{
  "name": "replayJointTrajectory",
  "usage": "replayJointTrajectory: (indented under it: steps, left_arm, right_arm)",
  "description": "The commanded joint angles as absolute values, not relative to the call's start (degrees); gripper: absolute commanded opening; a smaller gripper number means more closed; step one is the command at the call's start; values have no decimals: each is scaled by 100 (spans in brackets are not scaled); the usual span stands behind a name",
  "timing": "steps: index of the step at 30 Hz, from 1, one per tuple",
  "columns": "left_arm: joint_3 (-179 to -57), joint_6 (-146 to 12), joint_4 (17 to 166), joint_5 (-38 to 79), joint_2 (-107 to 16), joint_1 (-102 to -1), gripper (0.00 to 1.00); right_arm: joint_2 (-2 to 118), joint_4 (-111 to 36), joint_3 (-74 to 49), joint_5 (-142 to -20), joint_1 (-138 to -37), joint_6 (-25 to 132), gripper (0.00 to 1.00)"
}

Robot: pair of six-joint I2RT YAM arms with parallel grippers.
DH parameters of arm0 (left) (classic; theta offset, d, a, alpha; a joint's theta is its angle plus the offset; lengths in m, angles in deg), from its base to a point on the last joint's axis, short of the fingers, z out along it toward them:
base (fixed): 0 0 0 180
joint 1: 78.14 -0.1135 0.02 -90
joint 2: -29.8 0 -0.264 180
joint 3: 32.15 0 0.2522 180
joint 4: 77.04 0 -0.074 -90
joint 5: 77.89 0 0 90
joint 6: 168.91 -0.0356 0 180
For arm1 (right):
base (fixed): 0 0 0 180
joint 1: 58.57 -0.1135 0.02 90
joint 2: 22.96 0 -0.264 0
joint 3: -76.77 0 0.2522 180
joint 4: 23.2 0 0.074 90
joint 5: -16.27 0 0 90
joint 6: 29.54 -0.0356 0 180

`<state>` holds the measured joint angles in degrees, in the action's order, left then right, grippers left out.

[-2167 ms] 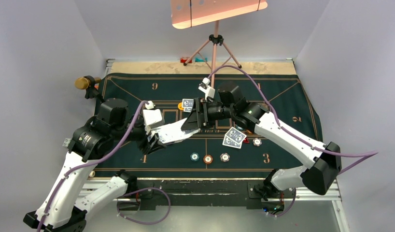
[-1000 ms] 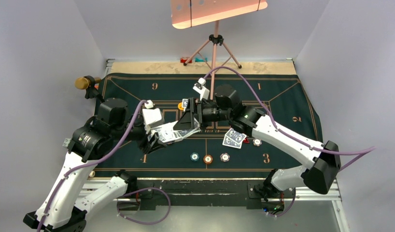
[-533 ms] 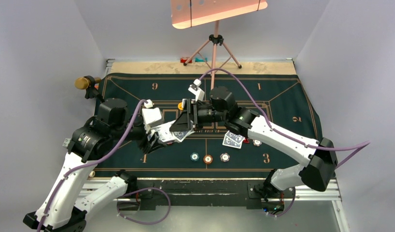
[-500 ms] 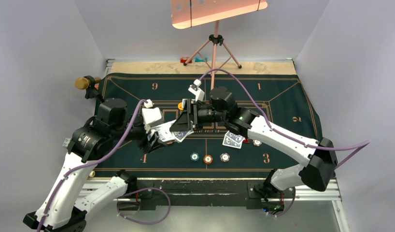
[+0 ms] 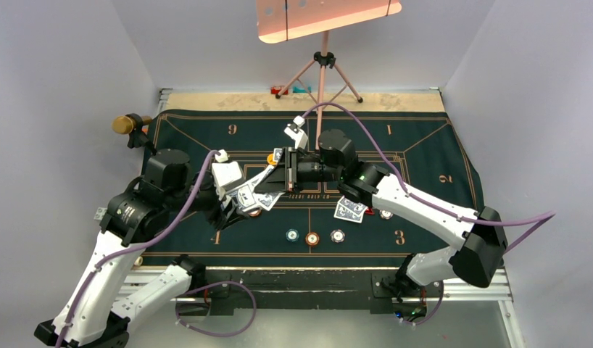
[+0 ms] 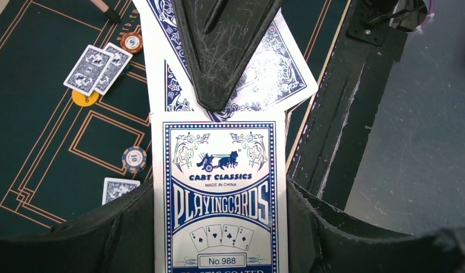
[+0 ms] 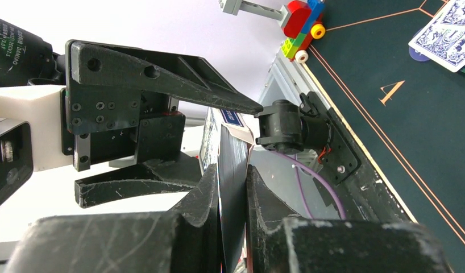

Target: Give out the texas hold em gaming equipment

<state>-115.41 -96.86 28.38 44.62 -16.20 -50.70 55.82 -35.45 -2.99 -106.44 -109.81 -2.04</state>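
Black left gripper (image 6: 219, 227) is clamping the card box (image 6: 219, 170) above the green felt mat (image 5: 424, 145)
Right gripper (image 7: 233, 173) is pinching blue-backed cards (image 6: 275, 74) fanning from that box; dealt cards (image 5: 351, 209) and chips (image 5: 312, 238) are lying on the mat

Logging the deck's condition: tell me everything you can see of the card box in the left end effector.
The card box is white card printed in blue: a chariot emblem, CART CLASSICS, PLAYINGCARDS, four small card pictures, No.988. Its face is turned to the wrist camera, its long sides clamped by the left end effector. Blue-backed cards show beyond its top edge, pinched by the right end effector.
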Motion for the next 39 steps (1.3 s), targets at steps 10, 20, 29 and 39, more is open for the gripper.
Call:
replayJointTrajectory:
  steps: [10, 20, 29, 39]
  left_arm:
    - [-11636, -9618, 2968, 4589, -1850, -5088, 54]
    - [-11668, -9442, 3444, 4545, -2000, -5080, 95]
    - [-11474, -9570, 3327, 4847, -1900, -5081, 73]
    - [-11278, -9447, 3371, 4961, -1853, -5077, 47]
  right_arm:
    - [5640, -3475, -370, -10896, -11051, -49, 0]
    - [5554, -3420, -229, -10938, -11050, -58, 0]
    - [5539, -3450, -215, -10864, -11051, -43, 0]
    - [5606, -3563, -244, -10586, -11042, -206, 2]
